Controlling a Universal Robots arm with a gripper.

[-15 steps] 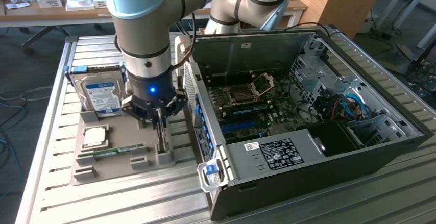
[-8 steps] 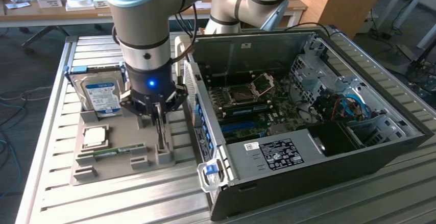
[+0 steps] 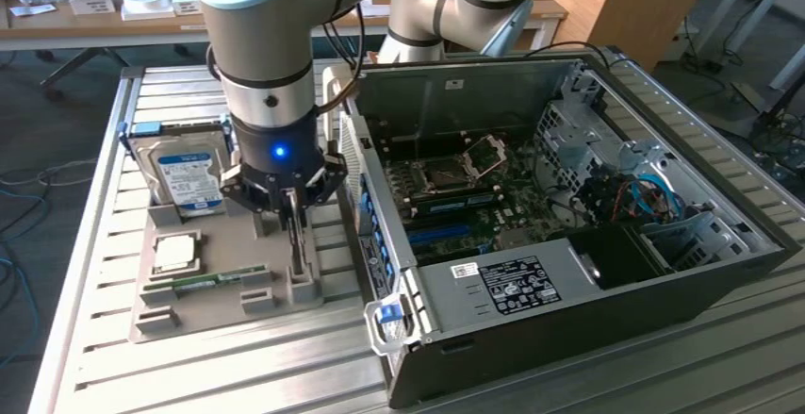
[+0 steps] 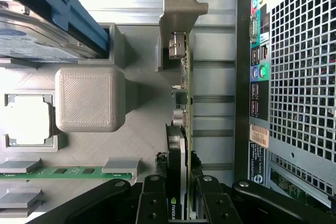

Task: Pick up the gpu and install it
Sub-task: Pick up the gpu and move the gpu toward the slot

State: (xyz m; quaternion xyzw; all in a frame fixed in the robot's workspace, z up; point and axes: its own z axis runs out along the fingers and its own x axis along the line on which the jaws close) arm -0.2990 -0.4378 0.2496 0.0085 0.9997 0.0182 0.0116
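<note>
With the tool (image 4: 178, 200) clenched on the gpu (image 4: 186, 103) standing on edge in the grey holder (image 4: 181, 9), a straight, vertical lift should avoid binding

gpu (image 4: 182, 129) near end hidden inside claw (image 4: 182, 182); hard drive (image 4: 37, 30) cropped by edge.

Arm (image 3: 258, 18) stands near vertical, forearm pointing straight down, its other links bending away behind at the elbow (image 3: 435, 8). Wrist (image 3: 278, 150) shows a blue light, tool aimed downward. Gripper (image 3: 293, 214) is low and square, and there it is: the two dark fingers (image 4: 152, 199) sit one on each flat side of the gpu (image 4: 185, 103), pressed against it, jaws partly closed around the thin card
</note>
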